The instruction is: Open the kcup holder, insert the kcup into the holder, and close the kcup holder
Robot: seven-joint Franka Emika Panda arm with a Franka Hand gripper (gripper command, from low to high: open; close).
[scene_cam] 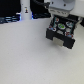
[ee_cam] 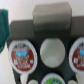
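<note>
The kcup holder [scene_cam: 60, 34] is a black box at the exterior view's right. Its drawer is pulled out, showing a tray of round pod slots [ee_cam: 37, 37]. A pale handle [ee_cam: 50, 17] stands at the tray's edge. Two red-brown topped pods [ee_cam: 21, 54] [ee_cam: 80, 54] flank a white round one [ee_cam: 51, 51]. The kcup [ee_cam: 51, 80], with a green top and pale rim, shows partly at the picture's edge in a neighbouring row. My gripper [scene_cam: 58, 17] hangs right above the open tray. Its fingers are too blurred to read, and one shows in the wrist view.
The holder stands on a white table [scene_cam: 25, 55]. Dark equipment and a small white object [scene_cam: 25, 11] line the far edge at the exterior view's left. A blurred teal-green finger [ee_cam: 4, 27] sits at the edge of the wrist view.
</note>
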